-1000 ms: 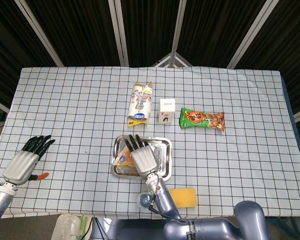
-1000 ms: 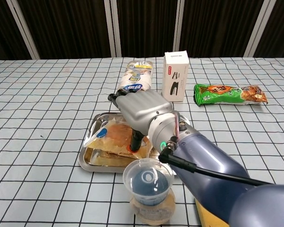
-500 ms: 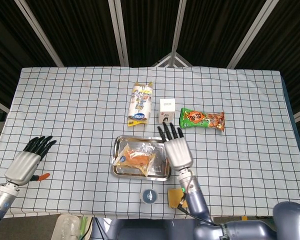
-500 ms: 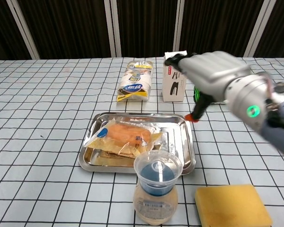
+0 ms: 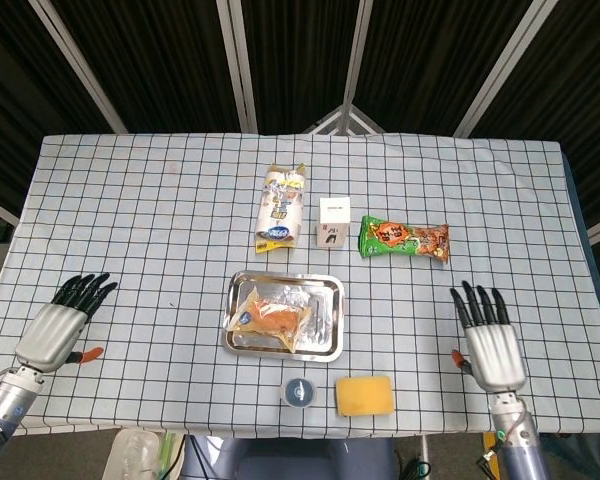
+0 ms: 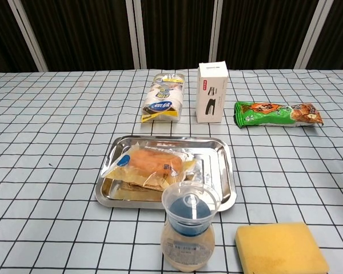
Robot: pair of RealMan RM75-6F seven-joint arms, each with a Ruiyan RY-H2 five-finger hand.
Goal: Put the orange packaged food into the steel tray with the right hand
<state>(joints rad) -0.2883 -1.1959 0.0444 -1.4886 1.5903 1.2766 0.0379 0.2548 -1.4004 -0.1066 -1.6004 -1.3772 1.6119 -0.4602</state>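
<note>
The head view looks steeply down from high above the near edge of the table (image 5: 130, 200), taking in all four edges, the dark panels beyond the far edge, and both hands at the near corners. The chest view sits low and close at the near edge, facing obliquely down toward the far edge, with the lidded cup (image 6: 186, 225) large in front. Both share the steel tray (image 5: 332, 310) (image 6: 224, 171) and the packages behind it

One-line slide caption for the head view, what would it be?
Orange packaged food lies in the rectangular steel tray on the checked table; left hand and right hand rest open at either side.
</note>
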